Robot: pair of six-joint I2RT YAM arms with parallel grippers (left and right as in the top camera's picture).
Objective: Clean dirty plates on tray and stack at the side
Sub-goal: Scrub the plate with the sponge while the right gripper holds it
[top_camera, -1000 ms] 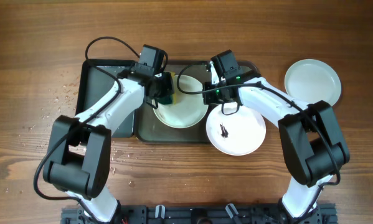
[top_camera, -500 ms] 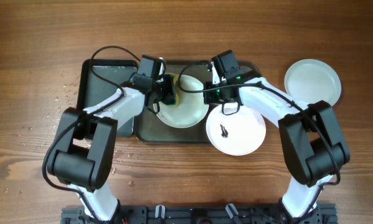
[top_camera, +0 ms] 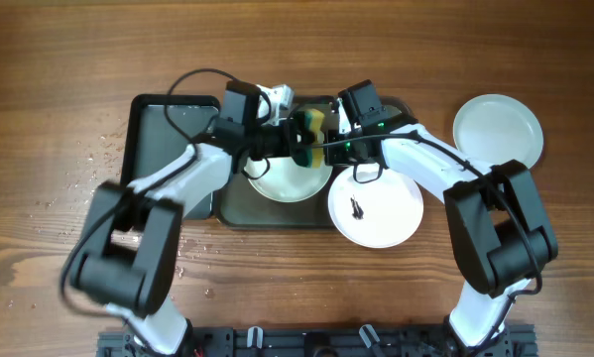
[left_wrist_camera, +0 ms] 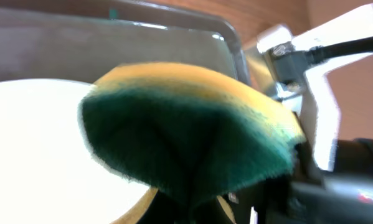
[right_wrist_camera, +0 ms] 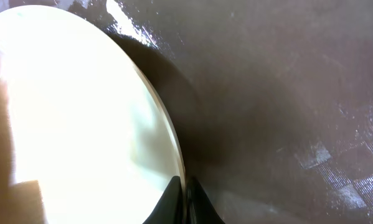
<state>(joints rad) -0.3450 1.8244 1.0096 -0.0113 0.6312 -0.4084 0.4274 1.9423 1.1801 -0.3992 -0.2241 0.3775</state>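
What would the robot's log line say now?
left gripper: shut on sponge | right gripper: shut on centre plate | smudged plate: unwiped | clean plate: aside

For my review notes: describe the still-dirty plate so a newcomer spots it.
Find the large dark grey tray mid-table. The plate lies over its near right corner. The plate beside it and the one off-tray to the right lack its dark centre smudge.

- Three plates: centre plate [top_camera: 287, 180], 5 o'clock plate [top_camera: 376, 210], 2 o'clock plate [top_camera: 497, 129].
- Two trays: grey tray [top_camera: 239, 210], black tray [top_camera: 158, 139] at 9 o'clock.
- One sponge [top_camera: 306, 140].
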